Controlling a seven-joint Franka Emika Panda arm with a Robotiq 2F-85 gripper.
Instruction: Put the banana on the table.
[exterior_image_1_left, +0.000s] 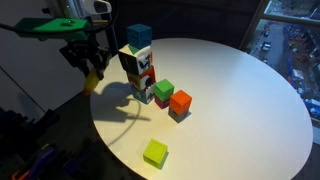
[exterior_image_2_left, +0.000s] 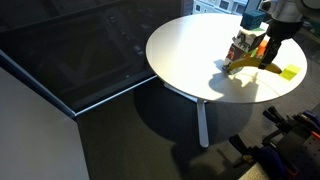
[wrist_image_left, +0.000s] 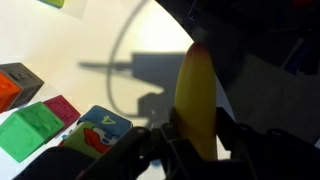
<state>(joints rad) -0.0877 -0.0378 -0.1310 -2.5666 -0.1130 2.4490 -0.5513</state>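
In an exterior view, the gripper (exterior_image_1_left: 92, 66) is squeezing the banana (exterior_image_1_left: 93, 80) and holding it in the air over the edge of the round white table (exterior_image_1_left: 230, 110). The banana is hanging with its tip pointing down. A stack of toy blocks (exterior_image_1_left: 140, 65) is standing near it.

In an exterior view from farther off, the banana (exterior_image_2_left: 250, 68) is looking curved and more sideways. The picture is small, so I may be wrong about that tilt.

In the wrist view, the jaws are pressing near the middle of the banana (wrist_image_left: 197, 95). Its long side is running straight away from the gripper (wrist_image_left: 195, 142). I think it is light, soft and a bit smooth, so a hard squeeze could bruise it. Holding it near the middle seems safest.
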